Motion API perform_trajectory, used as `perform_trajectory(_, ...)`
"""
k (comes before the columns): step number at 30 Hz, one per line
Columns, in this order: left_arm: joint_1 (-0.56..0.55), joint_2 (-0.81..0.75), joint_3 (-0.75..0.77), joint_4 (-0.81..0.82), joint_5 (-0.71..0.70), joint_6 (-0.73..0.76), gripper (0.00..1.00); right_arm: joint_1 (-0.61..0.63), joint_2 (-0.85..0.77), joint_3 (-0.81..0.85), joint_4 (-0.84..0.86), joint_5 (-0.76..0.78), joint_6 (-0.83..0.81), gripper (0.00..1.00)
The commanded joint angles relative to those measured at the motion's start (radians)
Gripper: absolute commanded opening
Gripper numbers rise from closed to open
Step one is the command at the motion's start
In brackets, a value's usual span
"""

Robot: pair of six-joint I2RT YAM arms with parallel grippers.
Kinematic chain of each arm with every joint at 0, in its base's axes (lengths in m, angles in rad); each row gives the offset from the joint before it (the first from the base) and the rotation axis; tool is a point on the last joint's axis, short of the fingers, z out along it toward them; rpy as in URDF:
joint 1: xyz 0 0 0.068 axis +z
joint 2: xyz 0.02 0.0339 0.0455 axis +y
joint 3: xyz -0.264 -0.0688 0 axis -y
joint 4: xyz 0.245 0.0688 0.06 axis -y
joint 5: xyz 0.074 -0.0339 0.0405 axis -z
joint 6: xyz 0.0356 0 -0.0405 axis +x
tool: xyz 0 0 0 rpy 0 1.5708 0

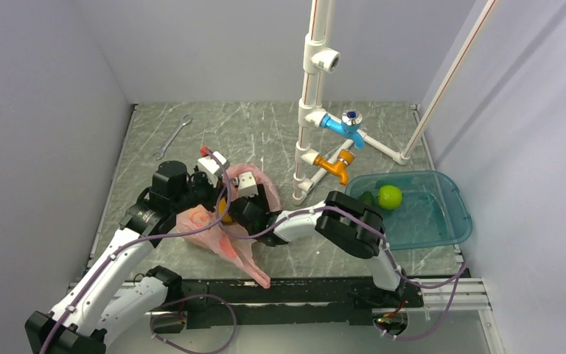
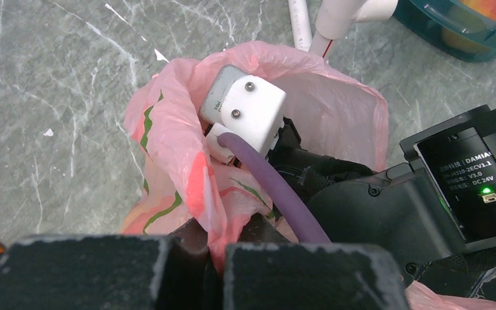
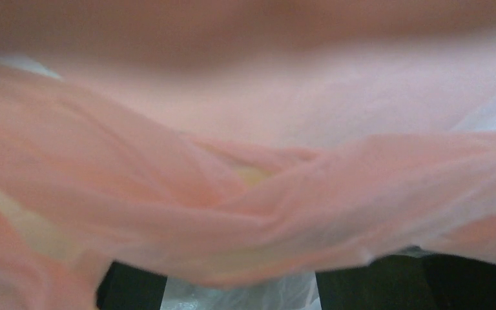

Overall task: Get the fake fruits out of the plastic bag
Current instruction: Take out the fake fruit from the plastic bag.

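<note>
Pink film of the plastic bag (image 1: pixel 217 230) is lying mid-table, its mouth taking in the right gripper (image 3: pixel 242 294) (jaws veiled by film, so I cannot tell their state). Left gripper (image 2: pixel 216 255) is pinching the rim, jaws closed on it. Risks: right fingers closing on film alone, film tearing, rim slipping the pinch, bag dragging. Grey marbled table (image 1: pixel 214 122), grey walls (image 1: pixel 214 44), teal tub (image 1: pixel 449 221) holding the green apple (image 1: pixel 390 196)

Right gripper (image 1: pixel 242 212) buried in the bag (image 1: pixel 200 221); jaws unseen. Bag contents mostly hidden; right wrist view blurred pink.
</note>
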Motion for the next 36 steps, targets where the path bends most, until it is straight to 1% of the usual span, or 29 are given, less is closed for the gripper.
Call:
perform_trajectory(1, -0.005, -0.002, 0.022, 0.034, 0.017, -0.004, 0.00, -0.009, 0.018, 0.011, 0.035, -0.048, -0.058, 0.66)
perform_trajectory(3, -0.006, 0.001, 0.022, 0.034, 0.015, -0.004, 0.00, -0.009, -0.004, 0.007, 0.046, -0.068, -0.077, 0.53)
perform_trajectory(4, -0.006, 0.001, 0.022, 0.033, 0.013, -0.003, 0.00, -0.009, -0.022, -0.003, 0.057, -0.076, -0.087, 0.42)
perform_trajectory(5, -0.007, 0.002, 0.022, 0.033, 0.012, -0.003, 0.00, -0.010, -0.043, -0.013, 0.066, -0.083, -0.095, 0.38)
perform_trajectory(6, -0.008, 0.004, 0.022, 0.031, 0.010, -0.002, 0.00, -0.010, -0.063, -0.019, 0.067, -0.090, -0.101, 0.36)
perform_trajectory(11, -0.007, 0.013, 0.029, 0.023, -0.011, -0.002, 0.00, -0.007, -0.175, -0.049, 0.025, -0.136, -0.090, 0.22)
perform_trajectory(18, -0.007, 0.021, 0.036, 0.011, -0.038, -0.001, 0.00, -0.005, -0.359, -0.209, 0.041, -0.295, 0.004, 0.04)
perform_trajectory(22, -0.008, 0.024, 0.038, 0.008, -0.045, -0.002, 0.00, -0.003, -0.455, -0.304, 0.071, -0.385, 0.030, 0.00)
perform_trajectory(26, -0.007, 0.024, 0.040, 0.006, -0.050, -0.001, 0.00, 0.007, -0.553, -0.390, 0.079, -0.449, 0.036, 0.00)
perform_trajectory(28, -0.008, 0.023, 0.039, 0.007, -0.054, -0.001, 0.00, 0.013, -0.616, -0.439, 0.089, -0.466, 0.038, 0.00)
perform_trajectory(31, -0.008, 0.025, 0.041, 0.005, -0.056, -0.001, 0.00, 0.015, -0.726, -0.511, 0.105, -0.532, 0.024, 0.00)
perform_trajectory(34, -0.007, 0.027, 0.042, 0.002, -0.059, -0.002, 0.00, 0.018, -0.831, -0.559, 0.083, -0.613, -0.020, 0.00)
perform_trajectory(36, -0.007, 0.027, 0.042, 0.001, -0.062, -0.002, 0.00, 0.025, -0.913, -0.595, 0.036, -0.611, -0.041, 0.00)
